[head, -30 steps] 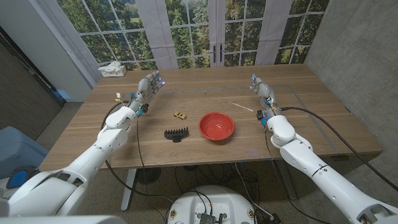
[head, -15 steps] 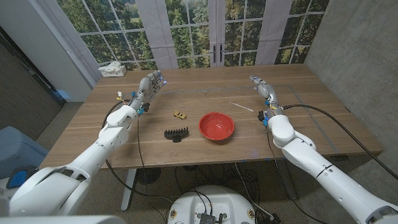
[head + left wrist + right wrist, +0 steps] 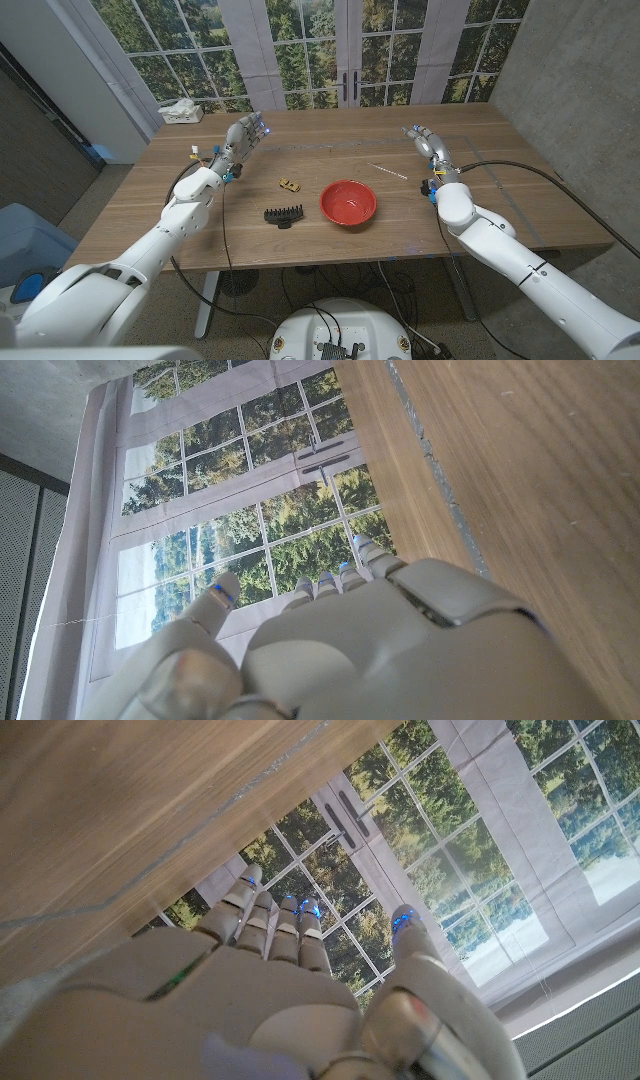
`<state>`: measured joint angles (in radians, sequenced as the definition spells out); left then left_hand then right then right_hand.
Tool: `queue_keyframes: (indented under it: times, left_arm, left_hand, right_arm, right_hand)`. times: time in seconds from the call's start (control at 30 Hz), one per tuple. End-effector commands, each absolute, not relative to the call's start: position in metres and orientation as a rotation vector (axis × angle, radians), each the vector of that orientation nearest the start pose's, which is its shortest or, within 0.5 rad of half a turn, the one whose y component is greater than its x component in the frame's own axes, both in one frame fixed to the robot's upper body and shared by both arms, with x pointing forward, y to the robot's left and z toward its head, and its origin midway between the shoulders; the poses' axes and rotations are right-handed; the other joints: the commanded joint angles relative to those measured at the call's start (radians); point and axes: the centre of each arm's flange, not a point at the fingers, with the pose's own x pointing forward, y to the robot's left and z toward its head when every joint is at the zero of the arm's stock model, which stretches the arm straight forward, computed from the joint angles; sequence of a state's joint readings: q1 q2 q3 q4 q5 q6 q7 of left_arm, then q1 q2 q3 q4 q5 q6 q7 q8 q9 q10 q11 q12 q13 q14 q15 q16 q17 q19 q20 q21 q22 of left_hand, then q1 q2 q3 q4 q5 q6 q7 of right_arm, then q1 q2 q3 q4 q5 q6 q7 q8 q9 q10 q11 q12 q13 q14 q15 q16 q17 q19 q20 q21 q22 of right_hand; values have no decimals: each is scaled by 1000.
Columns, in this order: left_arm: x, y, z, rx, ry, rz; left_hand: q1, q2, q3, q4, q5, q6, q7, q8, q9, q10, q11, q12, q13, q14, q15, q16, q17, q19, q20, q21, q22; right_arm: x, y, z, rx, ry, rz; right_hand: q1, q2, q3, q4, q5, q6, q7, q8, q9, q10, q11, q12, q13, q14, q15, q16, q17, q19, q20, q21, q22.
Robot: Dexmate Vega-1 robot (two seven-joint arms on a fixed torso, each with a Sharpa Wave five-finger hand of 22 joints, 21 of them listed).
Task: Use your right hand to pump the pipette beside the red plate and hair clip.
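Observation:
A thin clear pipette [image 3: 386,171] lies on the wooden table just behind and right of the red plate [image 3: 349,203]. A black hair clip [image 3: 284,214] lies left of the plate. My right hand [image 3: 425,142] is raised over the table to the right of the pipette, fingers straight and apart, holding nothing. My left hand [image 3: 241,139] is raised at the table's left, fingers apart and empty. The right wrist view shows the palm of my right hand [image 3: 290,990] with fingers extended; the left wrist view shows the palm of my left hand [image 3: 370,640] likewise.
A small yellow and black object [image 3: 290,184] lies between the hair clip and the table's middle. A tissue box [image 3: 181,112] stands at the far left corner. Windows run behind the table's far edge [image 3: 340,110].
My right hand has drifted slightly to the right and back, away from the pipette. The left hand has barely moved.

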<state>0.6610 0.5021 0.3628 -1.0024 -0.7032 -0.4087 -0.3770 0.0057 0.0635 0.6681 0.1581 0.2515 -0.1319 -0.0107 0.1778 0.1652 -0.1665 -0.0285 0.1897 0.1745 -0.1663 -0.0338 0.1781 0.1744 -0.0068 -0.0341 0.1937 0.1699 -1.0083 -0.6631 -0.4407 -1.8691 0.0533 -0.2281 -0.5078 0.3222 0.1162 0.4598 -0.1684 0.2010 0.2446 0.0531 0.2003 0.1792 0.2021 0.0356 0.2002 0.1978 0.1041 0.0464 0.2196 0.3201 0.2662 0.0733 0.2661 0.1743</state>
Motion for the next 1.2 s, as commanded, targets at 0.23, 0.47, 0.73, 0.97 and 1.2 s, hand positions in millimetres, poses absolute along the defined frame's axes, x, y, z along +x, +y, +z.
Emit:
queue_keyframes:
  times: [0.23, 0.47, 0.73, 0.97, 1.2]
  left_arm:
    - [676, 321, 11, 42, -668, -365]
    - [676, 318, 12, 45, -667, -368]
    - [676, 316, 11, 43, -665, -369]
    - [675, 315, 11, 43, -666, -370]
    - [673, 315, 10, 41, -666, -373]
  left_hand:
    - [8, 89, -1, -6, 6, 4, 2, 4, 4, -33, -1, 6, 2, 1, 1, 6, 2, 11, -22, 4, 3]
    - [8, 89, -1, -7, 7, 5, 3, 4, 4, -32, -2, 6, 2, 1, 1, 6, 2, 12, -22, 4, 3]
    - [9, 90, -1, -7, 8, 5, 4, 3, 4, -32, -1, 5, 2, 2, 2, 5, 2, 12, -21, 4, 3]
    - [9, 90, -2, -8, 9, 5, 3, 3, 4, -31, -1, 5, 2, 2, 3, 5, 2, 12, -21, 3, 3]
    - [9, 88, -3, -9, 9, 5, 2, 2, 4, -32, 0, 4, 2, 2, 2, 4, 2, 13, -21, 3, 3]
  right_arm:
    - [562, -247, -13, -778, -515, -273]
    - [559, -247, -12, -840, -496, -283]
    - [556, -244, -8, -918, -476, -296]
    - [554, -242, -6, -973, -460, -299]
    - [551, -238, -4, -1035, -438, -305]
  right_hand:
    - [47, 9, 17, -7, 17, 19, -5, 10, 5, 16, -14, 12, 4, 18, -19, 15, -1, 27, -13, -3, 2]
    - [58, 13, 22, -8, 20, 21, -7, 9, 5, 21, -16, 12, 4, 19, -21, 16, -1, 30, -17, -5, 2]
    - [73, 16, 28, -9, 24, 25, -9, 9, 5, 21, -19, 11, 5, 20, -27, 17, -2, 32, -18, -8, 2]
    - [81, 17, 30, -8, 27, 31, -10, 10, 6, 25, -21, 11, 5, 22, -28, 18, -2, 33, -20, -10, 2]
    - [89, 18, 31, -7, 29, 39, -14, 11, 6, 30, -23, 12, 5, 23, -32, 20, -2, 38, -23, -11, 3]
